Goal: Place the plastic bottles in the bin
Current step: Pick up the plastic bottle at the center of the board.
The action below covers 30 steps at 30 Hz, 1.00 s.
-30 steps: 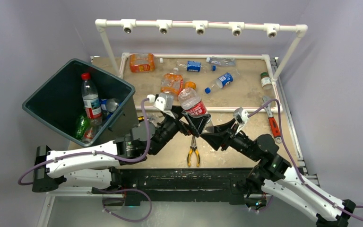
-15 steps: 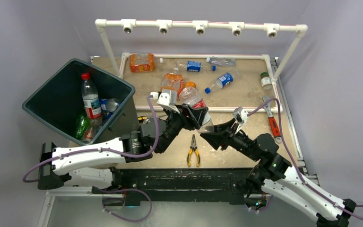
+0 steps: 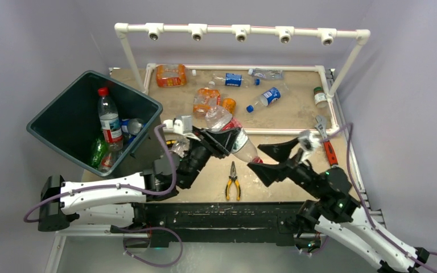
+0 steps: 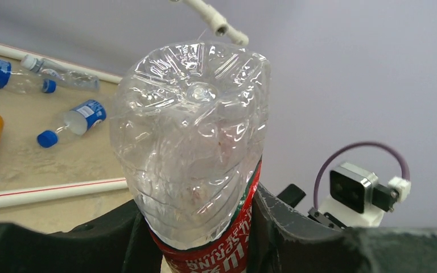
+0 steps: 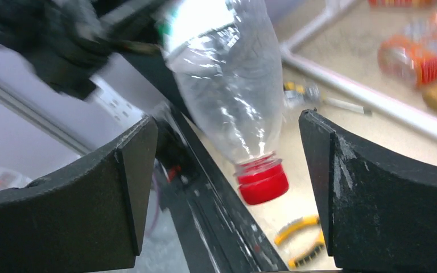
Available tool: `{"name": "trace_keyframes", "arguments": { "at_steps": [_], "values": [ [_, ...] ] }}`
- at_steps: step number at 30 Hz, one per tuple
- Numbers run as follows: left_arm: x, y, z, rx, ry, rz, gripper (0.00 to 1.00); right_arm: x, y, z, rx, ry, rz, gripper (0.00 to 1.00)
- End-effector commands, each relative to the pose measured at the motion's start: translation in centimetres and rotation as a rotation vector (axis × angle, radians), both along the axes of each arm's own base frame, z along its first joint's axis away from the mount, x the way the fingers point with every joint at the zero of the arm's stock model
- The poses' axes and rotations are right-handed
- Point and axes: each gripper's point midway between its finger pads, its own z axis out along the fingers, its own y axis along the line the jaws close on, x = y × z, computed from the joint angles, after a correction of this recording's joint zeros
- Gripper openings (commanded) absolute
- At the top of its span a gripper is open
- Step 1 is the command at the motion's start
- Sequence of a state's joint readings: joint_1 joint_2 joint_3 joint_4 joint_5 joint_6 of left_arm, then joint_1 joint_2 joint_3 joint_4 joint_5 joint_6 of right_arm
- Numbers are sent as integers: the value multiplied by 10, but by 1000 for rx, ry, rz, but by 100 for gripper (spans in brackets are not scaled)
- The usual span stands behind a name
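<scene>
**A:** Where is the clear, red-labelled plastic bottle [image 3: 231, 132]?

**B:** In the air above the table [image 3: 296, 116], between the two arms. It is tilted, base up and red cap [image 5: 262, 181] down. The left pincer [image 3: 223, 140] is clenched on its labelled waist.

**A:** And the right pincer [image 3: 270, 160]?

**B:** Released, with its jaws spread wide on either side of the cap end, touching nothing.

**A:** How will it handle?

**B:** It looks empty, so I judge it light, thin-walled and springy. A hard squeeze would dent it, and the smooth plastic could slip. The waist seems the soundest hold, since the label gives some bite there. The dark teal-black plastic bin [image 3: 119, 85] stands to the left, with other plastic bottles [image 3: 109, 122] inside.
</scene>
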<state>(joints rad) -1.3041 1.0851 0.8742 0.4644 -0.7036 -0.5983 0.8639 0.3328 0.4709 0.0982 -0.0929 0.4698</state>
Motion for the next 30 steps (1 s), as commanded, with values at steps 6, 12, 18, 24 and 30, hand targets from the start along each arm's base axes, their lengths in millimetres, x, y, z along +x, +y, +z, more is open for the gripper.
{"name": "trace_keyframes", "arguments": {
  "at_steps": [6,12,18,24,30],
  "values": [
    [-9,72,71,-683,-58,34,26,-32,-67,102,558,-230,-54,92],
    [-12,88,65,-900,-47,11,17,-22,-72,103,666,-189,-78,89],
    [-15,82,66,-971,-44,-38,14,-22,-65,115,749,-213,-30,86],
    [-16,77,68,-972,-46,-51,13,-20,-49,114,730,-198,25,86],
    [-16,74,66,-987,-48,-61,12,-10,-44,106,708,-155,-3,81]
  ]
}}
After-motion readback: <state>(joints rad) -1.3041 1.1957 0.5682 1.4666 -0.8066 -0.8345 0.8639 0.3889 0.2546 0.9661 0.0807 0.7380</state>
